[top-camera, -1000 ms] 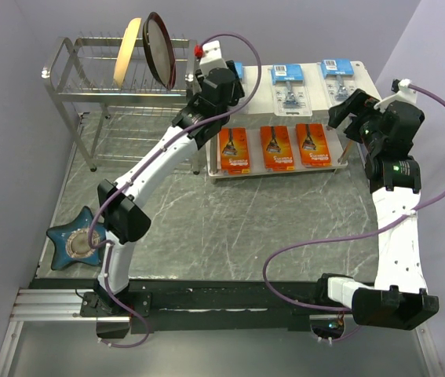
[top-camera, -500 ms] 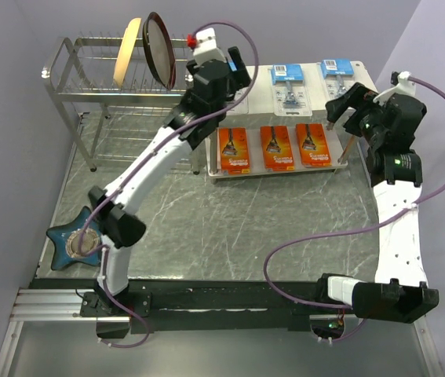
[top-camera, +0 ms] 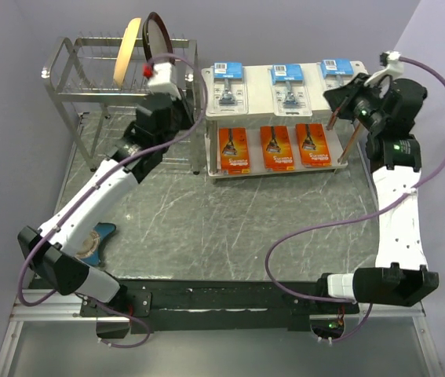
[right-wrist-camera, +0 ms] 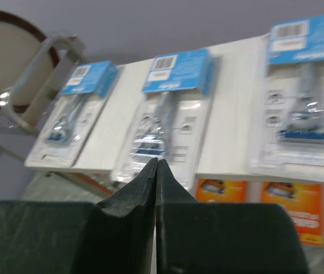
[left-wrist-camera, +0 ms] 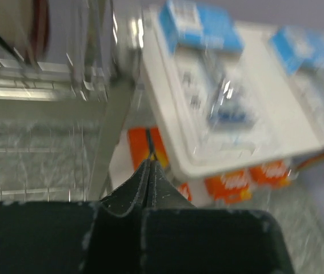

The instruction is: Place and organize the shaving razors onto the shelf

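Grey marble table (top-camera: 230,228) is carrying the shelf and the dish rack. The left gripper (left-wrist-camera: 148,162) and right gripper (right-wrist-camera: 156,162) are each pressing their fingers together, empty. Beyond, three orange razor packs (top-camera: 279,147) are lying on the lower board of the shelf (top-camera: 258,96), and three blue razor packs (top-camera: 288,86) on top.

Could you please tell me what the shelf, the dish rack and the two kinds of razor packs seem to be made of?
Shelf: matte white boards, perhaps painted wood or plastic; no grain shows.
Dish rack: chrome-finished metal wire, judging by bright glints.
Blue razor packs: glossy clear plastic blister over printed card, with reflections.
Orange razor packs: printed card; any plastic front is unclear.
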